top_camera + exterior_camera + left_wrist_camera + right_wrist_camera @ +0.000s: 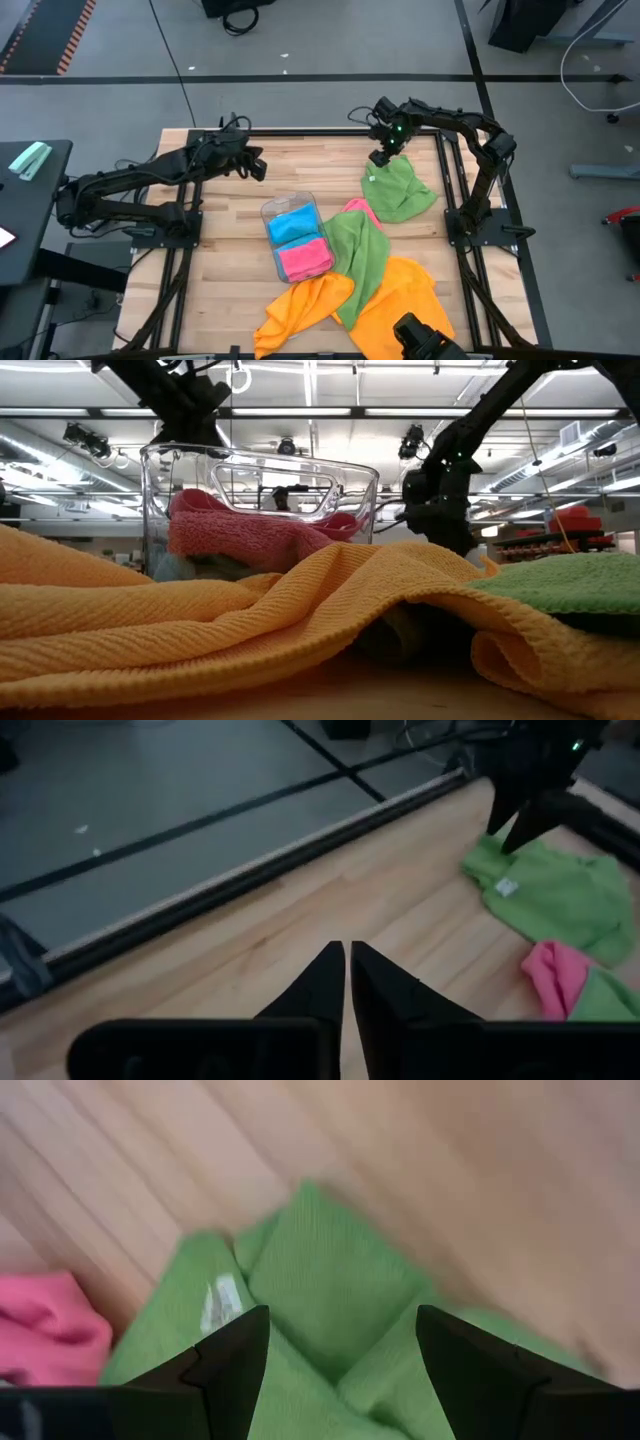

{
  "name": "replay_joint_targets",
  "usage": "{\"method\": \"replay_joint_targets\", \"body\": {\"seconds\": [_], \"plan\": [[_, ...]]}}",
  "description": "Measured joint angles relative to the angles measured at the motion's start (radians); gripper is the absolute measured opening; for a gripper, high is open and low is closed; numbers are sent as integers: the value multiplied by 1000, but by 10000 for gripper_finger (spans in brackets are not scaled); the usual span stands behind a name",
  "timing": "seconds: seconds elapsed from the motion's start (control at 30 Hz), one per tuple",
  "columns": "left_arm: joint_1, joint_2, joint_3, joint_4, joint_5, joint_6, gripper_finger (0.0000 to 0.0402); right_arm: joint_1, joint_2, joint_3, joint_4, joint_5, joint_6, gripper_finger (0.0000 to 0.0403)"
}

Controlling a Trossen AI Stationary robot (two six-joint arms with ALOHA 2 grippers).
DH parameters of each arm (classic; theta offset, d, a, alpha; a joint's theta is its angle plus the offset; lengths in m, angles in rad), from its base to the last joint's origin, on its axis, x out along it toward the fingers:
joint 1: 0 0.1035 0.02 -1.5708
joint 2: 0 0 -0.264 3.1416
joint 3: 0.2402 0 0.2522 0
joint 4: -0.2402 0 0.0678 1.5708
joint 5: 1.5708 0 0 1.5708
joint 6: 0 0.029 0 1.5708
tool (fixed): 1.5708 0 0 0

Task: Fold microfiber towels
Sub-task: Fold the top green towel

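Observation:
A crumpled green microfiber towel (400, 190) lies at the table's far right, its white label (222, 1302) facing up. My right gripper (380, 158) stands open just over its far left corner (320, 1270), fingers pointing steeply down, one on each side of a raised fold. No touch shows. My left gripper (346, 952) is shut and holds nothing, above bare wood at the far left (258, 165). A second green towel (360, 260), a pink one (358, 210) and orange ones (310, 305) lie heaped at the near middle.
A clear plastic tray (292, 212) stands in the middle of the table, holding a folded blue towel (292, 226) and a folded pink towel (305, 258). Bare wood (230, 250) stretches along the left side. A black frame rail (300, 130) runs along the far edge.

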Motion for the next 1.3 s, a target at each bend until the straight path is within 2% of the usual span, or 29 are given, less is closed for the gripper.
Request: {"method": "replay_joint_targets", "body": {"seconds": [0.27, 0.5, 0.67, 0.9, 1.13, 1.3], "plan": [[0, 0, 0, 7, 0, 1, 7, 27, 0, -75, 8, -27, -28, 262], [0, 0, 0, 6, 0, -13, 26, 62, -5, -77, -4, -115, -85, 262], [0, 0, 0, 6, 0, -16, 25, 81, -5, -78, -17, -110, -152, 262], [0, 0, 0, 6, 0, -16, 7, 74, -5, -69, 27, -100, -132, 262], [-1, 0, 0, 6, 17, -16, 27, 32, -5, -75, 63, -98, -150, 262], [0, 0, 0, 6, 19, -17, 18, 20, -5, -124, 44, -101, -168, 252]]}}
